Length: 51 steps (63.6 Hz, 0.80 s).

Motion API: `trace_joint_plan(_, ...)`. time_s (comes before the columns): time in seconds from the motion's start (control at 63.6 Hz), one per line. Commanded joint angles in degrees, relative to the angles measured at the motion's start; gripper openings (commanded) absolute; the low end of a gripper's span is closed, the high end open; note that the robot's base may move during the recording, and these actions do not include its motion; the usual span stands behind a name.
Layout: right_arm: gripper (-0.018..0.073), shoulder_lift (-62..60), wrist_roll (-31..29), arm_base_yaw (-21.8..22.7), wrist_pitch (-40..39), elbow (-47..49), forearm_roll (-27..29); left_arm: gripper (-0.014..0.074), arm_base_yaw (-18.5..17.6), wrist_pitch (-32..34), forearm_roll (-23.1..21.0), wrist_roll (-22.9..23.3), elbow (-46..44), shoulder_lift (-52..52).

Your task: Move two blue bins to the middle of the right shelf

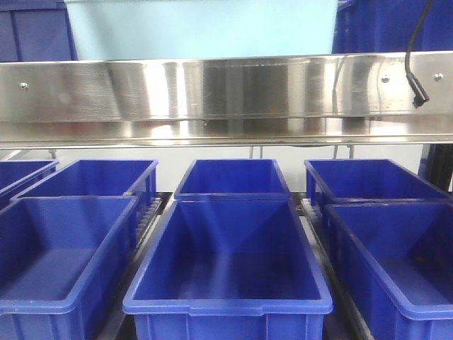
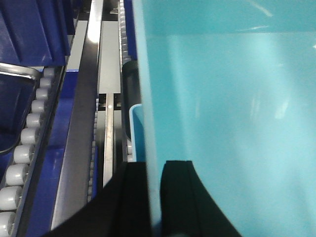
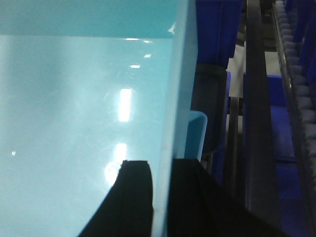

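Now my left claw point(image 2: 154, 173) is pinched over one end wall of the pale blue bin point(image 1: 202, 28), my right claw point(image 3: 159, 170) over the opposite wall. The bin hangs above the steel rail point(image 1: 212, 92), long side along it, equally near both arms.

**Bright light, lots of shine**

Light comes from above. The steel rail point(image 1: 212, 92) gleams with white streaks. White spots glare on the pale bin point(image 3: 123, 106). Both wrist views look soft and blurry up close.
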State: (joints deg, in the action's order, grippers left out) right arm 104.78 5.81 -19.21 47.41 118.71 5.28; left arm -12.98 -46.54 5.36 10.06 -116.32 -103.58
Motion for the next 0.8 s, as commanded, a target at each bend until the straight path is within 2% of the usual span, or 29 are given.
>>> trace_joint_plan(0.0,-0.0153,-0.8,-0.4,0.2,-1.2,1.2,4.4,-0.0111,-0.4,0.5,-1.2,-0.9,-0.6,0.2)
trace_joint_plan(0.786,-0.0153,2.8,0.9,0.2,6.9,1.2,6.3,-0.0111,-0.4,-6.2,1.6,-1.0,-0.6,-0.4)
